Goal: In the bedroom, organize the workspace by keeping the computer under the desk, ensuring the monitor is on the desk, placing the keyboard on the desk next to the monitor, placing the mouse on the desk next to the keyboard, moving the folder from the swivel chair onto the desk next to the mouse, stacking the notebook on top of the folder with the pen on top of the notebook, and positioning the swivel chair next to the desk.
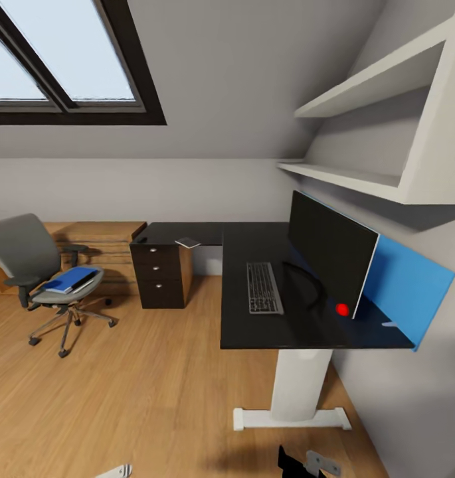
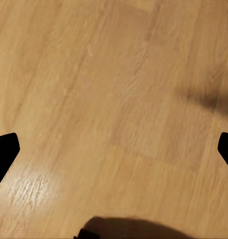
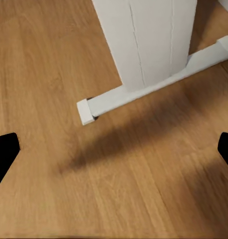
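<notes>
Blue folder [image 1: 69, 279] on swivel chair [image 1: 28, 255], far from tools.

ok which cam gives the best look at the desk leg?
Right wrist view: the white desk leg and its floor foot bar sit close and sharp on the wood floor. The head view has the same leg smaller, under the black desk. The left wrist view looks at floor between its open fingers.
</notes>
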Available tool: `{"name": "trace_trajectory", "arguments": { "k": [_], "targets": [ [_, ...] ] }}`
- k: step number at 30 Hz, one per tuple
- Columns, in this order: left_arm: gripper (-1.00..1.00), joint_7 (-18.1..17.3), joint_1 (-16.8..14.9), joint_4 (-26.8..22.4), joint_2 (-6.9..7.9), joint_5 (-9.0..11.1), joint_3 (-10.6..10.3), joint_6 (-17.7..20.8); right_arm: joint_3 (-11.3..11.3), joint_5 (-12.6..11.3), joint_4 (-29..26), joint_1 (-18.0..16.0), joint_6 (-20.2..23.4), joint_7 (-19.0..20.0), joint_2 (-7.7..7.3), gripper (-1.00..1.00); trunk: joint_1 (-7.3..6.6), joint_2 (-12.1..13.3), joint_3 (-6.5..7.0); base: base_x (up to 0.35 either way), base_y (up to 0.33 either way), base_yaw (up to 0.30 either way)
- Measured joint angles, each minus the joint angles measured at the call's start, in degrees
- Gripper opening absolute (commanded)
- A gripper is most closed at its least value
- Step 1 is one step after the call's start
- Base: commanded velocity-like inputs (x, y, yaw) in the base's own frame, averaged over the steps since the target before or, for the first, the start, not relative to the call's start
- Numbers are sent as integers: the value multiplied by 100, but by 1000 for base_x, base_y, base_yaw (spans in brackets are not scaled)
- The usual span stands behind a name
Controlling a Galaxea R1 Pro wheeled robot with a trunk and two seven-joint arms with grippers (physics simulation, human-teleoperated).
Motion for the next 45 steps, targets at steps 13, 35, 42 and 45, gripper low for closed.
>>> {"name": "trace_trajectory", "arguments": {
  "k": [13, 35, 42, 45],
  "targets": [
    [100, 6, 1, 6, -45, -4, 3, 35, 9, 865, 0, 8, 0, -8, 10, 100, -2, -1, -1, 166, 264, 258],
    [100, 3, 2, 6, -101, -7, -1, 43, 7, 874, 0, 8, -1, -11, 11, 100, -46, 77, 35, 263, 165, 277],
    [100, -1, 1, 6, -102, -13, -1, 41, 2, 879, -9, 8, -4, -8, -14, 100, -199, 358, 161, 303, 3, 154],
    [100, -1, 1, 7, -103, -13, -1, 40, 2, 883, -14, 8, -6, -8, -23, 100, -265, 478, 214, 303, 0, 19]
  ]
}}
